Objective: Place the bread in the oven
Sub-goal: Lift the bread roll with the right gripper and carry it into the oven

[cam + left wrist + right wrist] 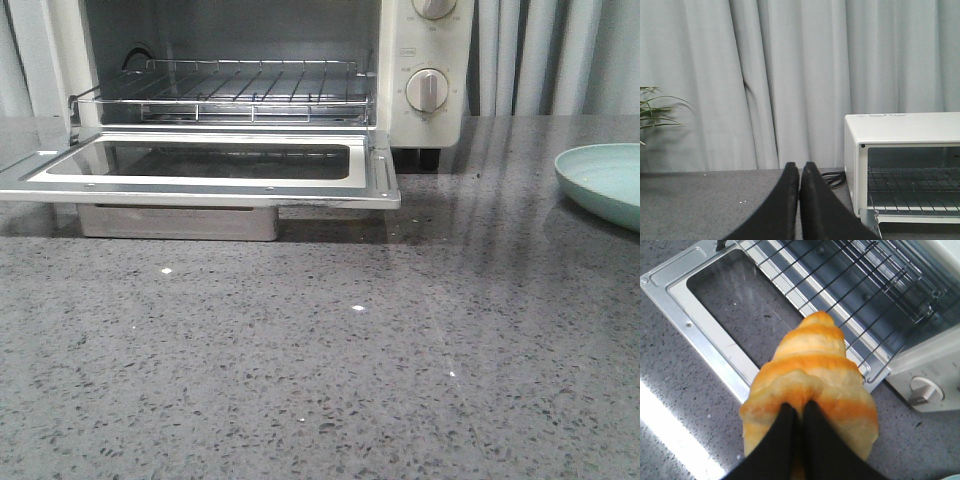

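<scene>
My right gripper [800, 407] is shut on the bread [812, 370], a golden-yellow roll with browner bands, and holds it in the air above the oven's lowered glass door [740, 305], tapered end toward the wire rack [855, 285]. The cream-white oven [425, 70] stands open at the back left in the front view, its door [200, 165] flat and its rack [225, 90] bare. My left gripper [800, 167] is shut and empty, left of the oven [900, 130]. Neither gripper nor the bread shows in the front view.
A pale green plate [605, 180] lies at the right edge of the grey speckled counter [320, 360]. A black power cord [832, 178] lies beside the oven's left side. Grey curtains hang behind, and a plant [652, 112] stands far left.
</scene>
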Tool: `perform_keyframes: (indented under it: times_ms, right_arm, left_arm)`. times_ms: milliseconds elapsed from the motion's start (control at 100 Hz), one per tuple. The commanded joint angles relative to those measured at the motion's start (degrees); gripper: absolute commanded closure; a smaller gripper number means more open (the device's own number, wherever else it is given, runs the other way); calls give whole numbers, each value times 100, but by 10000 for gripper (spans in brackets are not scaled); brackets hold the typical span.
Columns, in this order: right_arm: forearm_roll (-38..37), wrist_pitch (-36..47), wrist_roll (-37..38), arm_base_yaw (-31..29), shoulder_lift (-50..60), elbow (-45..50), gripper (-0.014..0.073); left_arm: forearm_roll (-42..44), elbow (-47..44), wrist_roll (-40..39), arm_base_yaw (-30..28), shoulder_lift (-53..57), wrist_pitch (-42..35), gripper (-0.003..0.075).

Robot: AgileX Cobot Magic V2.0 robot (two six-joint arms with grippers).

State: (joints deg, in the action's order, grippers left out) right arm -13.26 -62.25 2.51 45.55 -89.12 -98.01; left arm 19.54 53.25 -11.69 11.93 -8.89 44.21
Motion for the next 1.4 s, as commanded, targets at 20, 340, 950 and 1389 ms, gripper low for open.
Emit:
perform_keyframes:
  times_ms: [20,340,950,1389]
  right_arm:
    - [-230,285,-185,9,-219,-521,662]
    - [-276,626,-539,9,-1210,-1301,662]
    - [-1251,1804,-663,-4,-2008,-1614,662]
    - [-1582,2529,-663,-384,-2267,-1614,662]
  left_arm:
    - [61,139,-51,-12,-149,-425,742]
    - [124,139,-51,-12,-149,-404,742]
    - [153,139,-51,-12,-149,-310,742]
    - [153,139,-51,-12,-149,-298,741]
